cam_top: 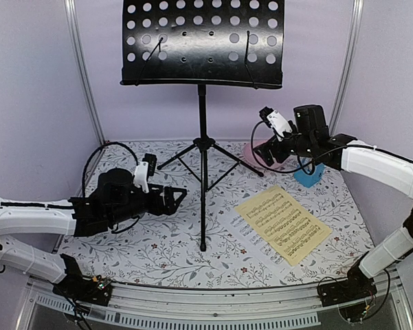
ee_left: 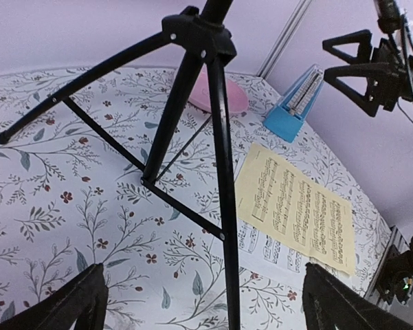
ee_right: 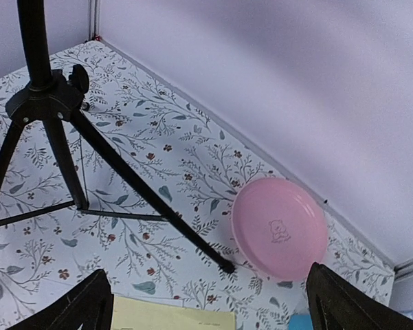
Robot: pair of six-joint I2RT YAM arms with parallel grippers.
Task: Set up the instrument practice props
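We see music stand [cam_top: 202,172] upright mid-table [cam_top: 158,251], desk bare. Left gripper [cam_top: 177,197] and right gripper [ee_left: 326,60]: both claws apart, empty. Yellow sheet [cam_top: 283,223] over white sheet [ee_left: 261,249], flat right of stand; metronome [cam_top: 308,176] back right. Sheets not yet up, we reckon.

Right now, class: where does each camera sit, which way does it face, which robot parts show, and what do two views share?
Top external: above and behind the left arm and right arm, facing forward onto the music stand.
Left wrist: low, facing rightward past the tripod to the metronome; left tool open at bottom corners.
Right wrist: raised, looking down at the pink plate; right tool open likewise.
Shared: both wrist views show tripod and pink plate.
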